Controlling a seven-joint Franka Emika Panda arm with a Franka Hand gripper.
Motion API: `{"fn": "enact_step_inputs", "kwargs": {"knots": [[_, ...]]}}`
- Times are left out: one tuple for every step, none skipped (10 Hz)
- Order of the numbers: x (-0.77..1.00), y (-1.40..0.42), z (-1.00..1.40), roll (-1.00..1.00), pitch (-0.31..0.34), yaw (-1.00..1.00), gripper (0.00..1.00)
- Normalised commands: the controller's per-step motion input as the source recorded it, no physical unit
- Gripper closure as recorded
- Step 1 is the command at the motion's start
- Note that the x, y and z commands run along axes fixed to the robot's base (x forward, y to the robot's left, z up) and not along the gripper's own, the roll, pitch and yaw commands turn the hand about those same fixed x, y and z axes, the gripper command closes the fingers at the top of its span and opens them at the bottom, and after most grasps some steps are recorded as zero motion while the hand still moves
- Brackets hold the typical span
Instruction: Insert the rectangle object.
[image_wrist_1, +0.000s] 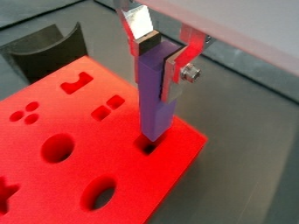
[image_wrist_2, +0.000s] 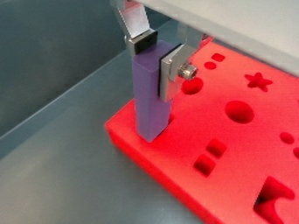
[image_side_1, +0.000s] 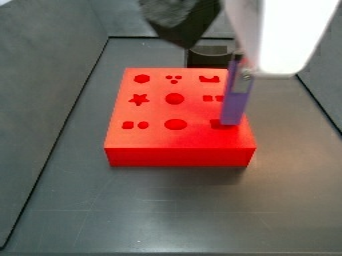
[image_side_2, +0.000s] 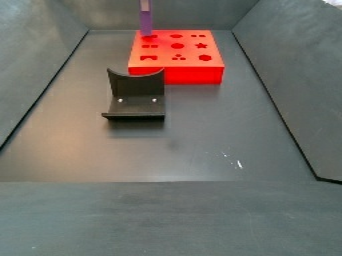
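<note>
Tool (image_wrist_1: 160, 54) clamped on bar (image_wrist_1: 156, 96), upright at block (image_side_1: 174, 105) corner.
Wrist views show bar's lower end just above a slot (side view hides tool); holder (image_side_2: 134, 96) apart on worktop (image_side_2: 201, 150).

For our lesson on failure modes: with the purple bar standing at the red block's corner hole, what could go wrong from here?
1. The rectangle object, held upright by the gripper, has its lower end still above the hole near the red block corner; a slight tilt could jam it.
2. Pressing down on a jammed bar might let it slip between the fingers.
3. Such a push could also shift the block.
</note>
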Motion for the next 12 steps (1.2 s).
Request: {"fn": "enact_step_inputs", "kwargs": {"knots": [[-0.35, -0.01, -0.05, 0.02, 0.006, -0.13, 1.0], [-0.16, -0.06, -0.06, 0.0, 0.0, -0.05, 1.0], [0.07, -0.07, -0.21, 0.0, 0.0, 0.0, 1.0], [0.17, 0.0, -0.26, 0.01, 0.0, 0.02, 1.0], [0.13, 0.0, -0.23, 0.04, 0.0, 0.04, 1.0], [0.25, 0.0, -0.21, 0.03, 0.004, 0.08, 1.0], [0.24, 0.0, -0.21, 0.05, 0.023, 0.11, 1.0], [0.02, 0.0, -0.19, 0.1, 0.02, 0.05, 1.0], [-0.05, -0.06, -0.17, 0.14, 0.011, 0.0, 1.0], [-0.26, -0.03, -0.18, 0.17, 0.016, -0.01, 1.0], [-0.35, -0.13, -0.1, 0.17, 0.0, 0.0, 1.0], [-0.09, -0.17, -0.13, 0.14, 0.0, 0.0, 1.0]]}}
